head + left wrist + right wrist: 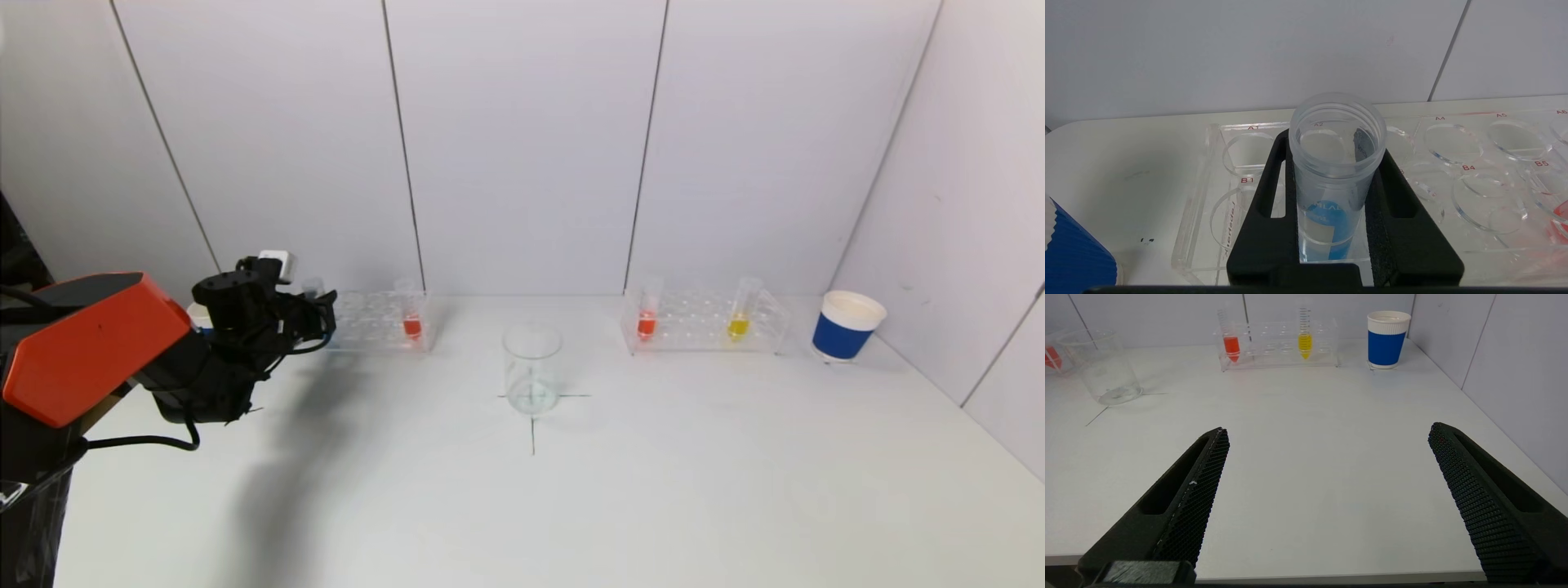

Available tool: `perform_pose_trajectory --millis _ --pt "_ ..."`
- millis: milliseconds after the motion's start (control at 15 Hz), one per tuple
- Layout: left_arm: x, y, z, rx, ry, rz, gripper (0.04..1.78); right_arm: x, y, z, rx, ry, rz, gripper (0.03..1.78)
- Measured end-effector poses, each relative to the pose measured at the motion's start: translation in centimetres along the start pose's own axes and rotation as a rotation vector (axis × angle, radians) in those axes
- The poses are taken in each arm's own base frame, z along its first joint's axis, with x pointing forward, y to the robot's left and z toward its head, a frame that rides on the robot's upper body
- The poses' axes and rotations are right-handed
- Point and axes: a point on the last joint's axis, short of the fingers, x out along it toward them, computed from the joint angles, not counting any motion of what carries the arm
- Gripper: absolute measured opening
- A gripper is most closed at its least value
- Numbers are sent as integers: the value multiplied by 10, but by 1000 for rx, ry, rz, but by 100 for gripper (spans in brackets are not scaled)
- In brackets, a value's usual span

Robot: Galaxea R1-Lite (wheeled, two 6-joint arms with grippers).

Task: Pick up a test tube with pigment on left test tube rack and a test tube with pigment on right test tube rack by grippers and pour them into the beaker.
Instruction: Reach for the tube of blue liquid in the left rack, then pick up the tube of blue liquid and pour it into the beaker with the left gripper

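Observation:
My left gripper point(314, 314) is at the left end of the clear left rack point(375, 327). In the left wrist view, the left gripper point(1335, 143) is shut on an upright, uncapped clear test tube point(1337, 134) with blue in its lower part. The tube stands in the rack point(1196, 228). A red-pigment tube point(412, 322) stands at that rack's right end. The glass beaker point(532, 367) stands mid-table. The right rack point(702, 327) holds a red tube point(647, 318) and a yellow tube point(739, 318). My right gripper point(1327, 430) is open and empty over the table's front edge.
A blue paper cup point(847, 327) stands right of the right rack, near the side wall. Another blue cup point(1073, 253) stands just left of the left rack, close to my left gripper. A back wall rises behind both racks.

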Motion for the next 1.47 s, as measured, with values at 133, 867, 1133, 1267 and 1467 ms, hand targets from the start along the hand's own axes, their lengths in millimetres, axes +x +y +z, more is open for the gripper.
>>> perform_pose_trajectory --millis 133,867,1133,1267,1467 --pt "0 0 0 0 0 0 47 0 0 0 0 0 0 177" --pt "-3 0 13 4 -11 0 47 0 0 0 0 0 0 177" --pt "-8 -1 39 5 -23 -1 47 0 0 0 0 0 0 177" --pt "-12 -3 57 7 -32 -3 47 0 0 0 0 0 0 177" --pt "-17 -9 88 19 -55 -9 47 0 0 0 0 0 0 177"
